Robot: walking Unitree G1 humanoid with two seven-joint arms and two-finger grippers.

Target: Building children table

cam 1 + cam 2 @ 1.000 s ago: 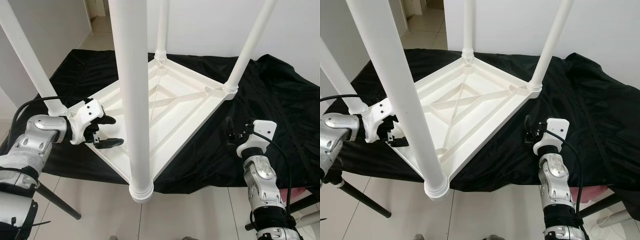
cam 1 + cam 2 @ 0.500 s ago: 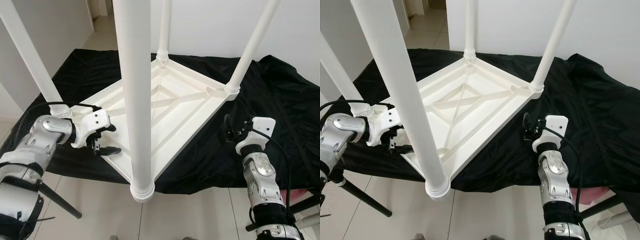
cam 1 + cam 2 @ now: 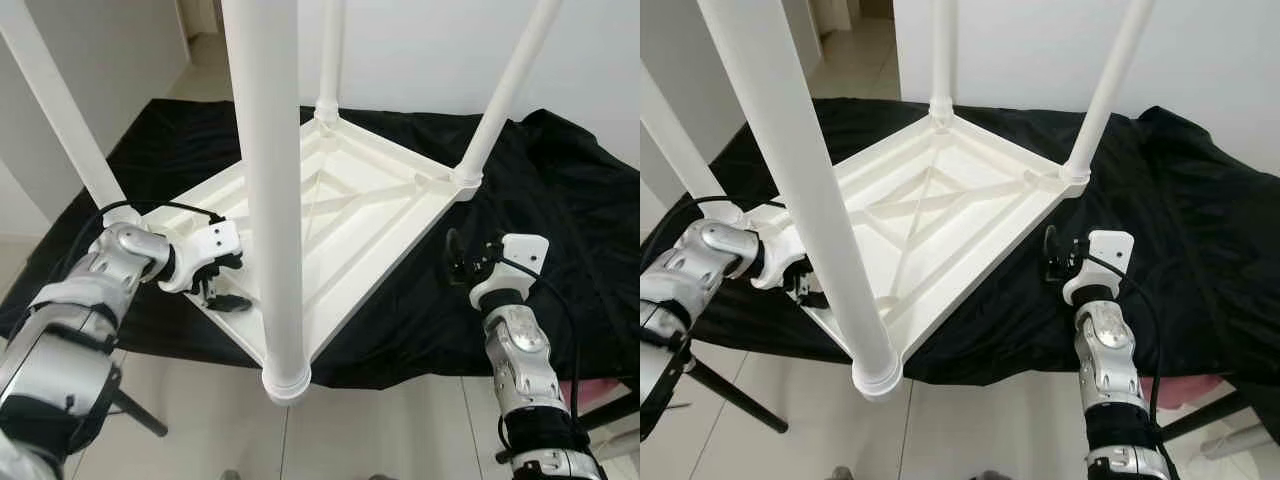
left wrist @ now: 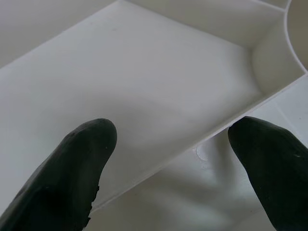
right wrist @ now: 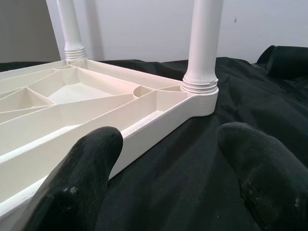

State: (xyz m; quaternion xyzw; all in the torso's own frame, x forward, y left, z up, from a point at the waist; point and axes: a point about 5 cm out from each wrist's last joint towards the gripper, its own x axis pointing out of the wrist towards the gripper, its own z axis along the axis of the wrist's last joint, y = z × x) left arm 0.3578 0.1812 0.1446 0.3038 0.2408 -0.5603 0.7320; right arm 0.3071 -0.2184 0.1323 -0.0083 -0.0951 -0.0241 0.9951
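On the black cloth (image 3: 560,190) over the bench, the upturned table (image 3: 340,215) rests legs-up for assembly, one of its inner ribs straddled by the wide-open left claw (image 3: 226,285), while the right claw (image 3: 458,262) waits open nearby.

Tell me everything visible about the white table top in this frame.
The white table top looks like moulded plastic, lying upside down on a black cloth, ribbed underside up with crossing braces. Four white legs stand upright from its corner sockets. The left gripper is open, its fingers straddling an inner rib. The right gripper, open, hovers apart beside the right edge.
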